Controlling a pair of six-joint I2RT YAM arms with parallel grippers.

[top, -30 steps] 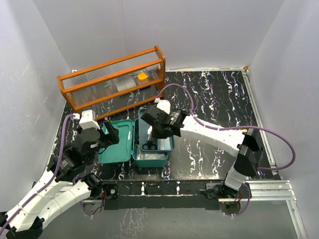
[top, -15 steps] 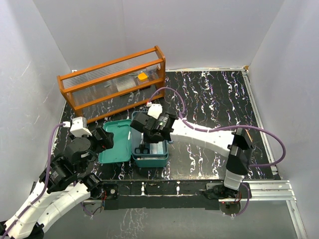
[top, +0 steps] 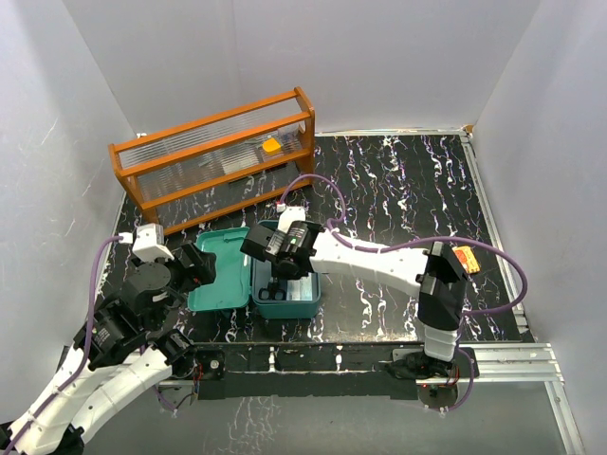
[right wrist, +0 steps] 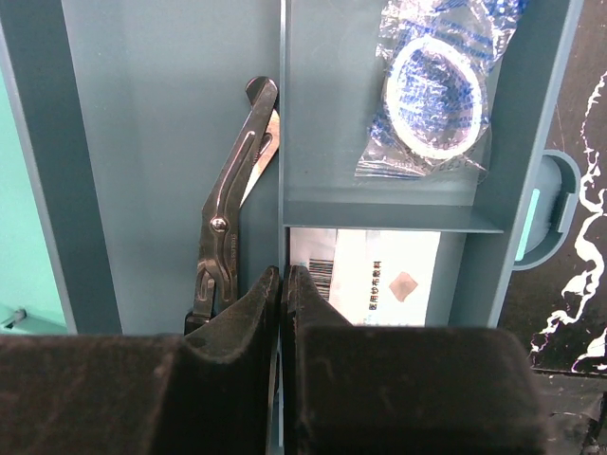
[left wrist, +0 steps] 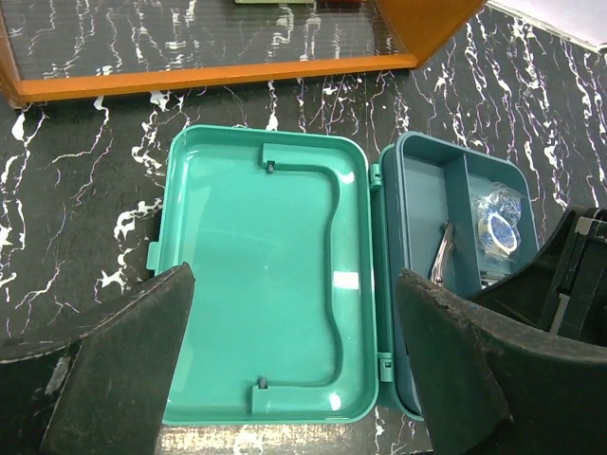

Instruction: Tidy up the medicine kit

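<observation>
Left arm [top: 104, 379]: rises from the near-left base, elbow bent, wrist angled forward and down. Left gripper [left wrist: 294, 280]: fingers [left wrist: 123, 370] spread wide, nothing between them. Right arm [top: 379, 261]: stretches leftward from its base, wrist pitched downward. Right gripper [right wrist: 283, 277]: closed, fingers pressed together at the tips.

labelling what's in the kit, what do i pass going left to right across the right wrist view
open lid → metal scissors → tray divider → bagged tape roll → latch tab → table
</observation>
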